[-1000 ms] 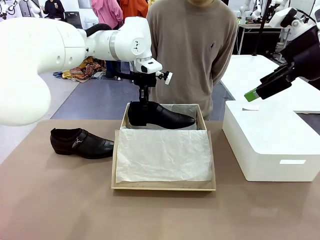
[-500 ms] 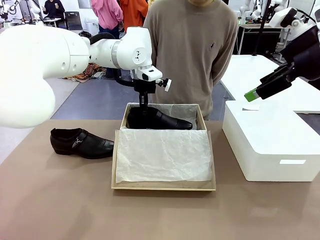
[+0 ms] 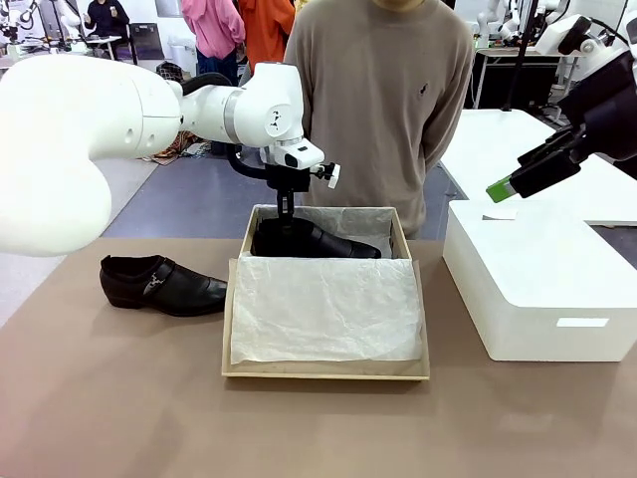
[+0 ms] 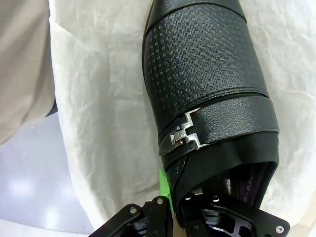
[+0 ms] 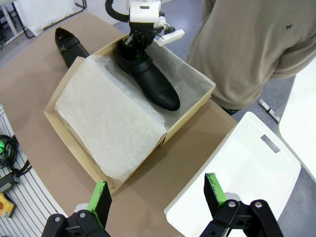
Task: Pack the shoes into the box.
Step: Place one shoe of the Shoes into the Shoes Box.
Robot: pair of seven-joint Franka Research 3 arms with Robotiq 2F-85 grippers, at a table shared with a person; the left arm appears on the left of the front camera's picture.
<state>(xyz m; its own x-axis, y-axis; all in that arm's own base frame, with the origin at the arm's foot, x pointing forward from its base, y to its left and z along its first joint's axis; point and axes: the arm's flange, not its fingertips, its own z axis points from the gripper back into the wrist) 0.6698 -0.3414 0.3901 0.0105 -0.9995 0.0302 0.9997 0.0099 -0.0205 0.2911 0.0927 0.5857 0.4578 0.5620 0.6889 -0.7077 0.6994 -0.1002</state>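
Left gripper [image 3: 286, 213]: jaws clamped on the heel-end collar of one shoe [image 3: 320, 239]. One finger appeared to sit inside the opening and one outside, a pinch that kept the sole level and the toe free.
Held shoe: it sat low in the far section of the box [image 3: 323, 371], lengthwise along the back wall, buckle [image 4: 185, 136] up. Whether the sole already rested on the lining could not be told.
Tissue paper [image 3: 323, 311]: a white sheet lay spread over the box's near section, probably left there to fold over the pair later.
Second shoe [image 3: 164, 285]: it lay upright on the table [image 3: 119, 408], left of the box and apart from it, not yet packed.
Right gripper [image 5: 158, 191]: jaws wide apart and empty, it hung above the white box [image 3: 537, 294], seemingly parked out of the way.
Person [image 3: 383, 100]: stood just behind the box at the far edge.
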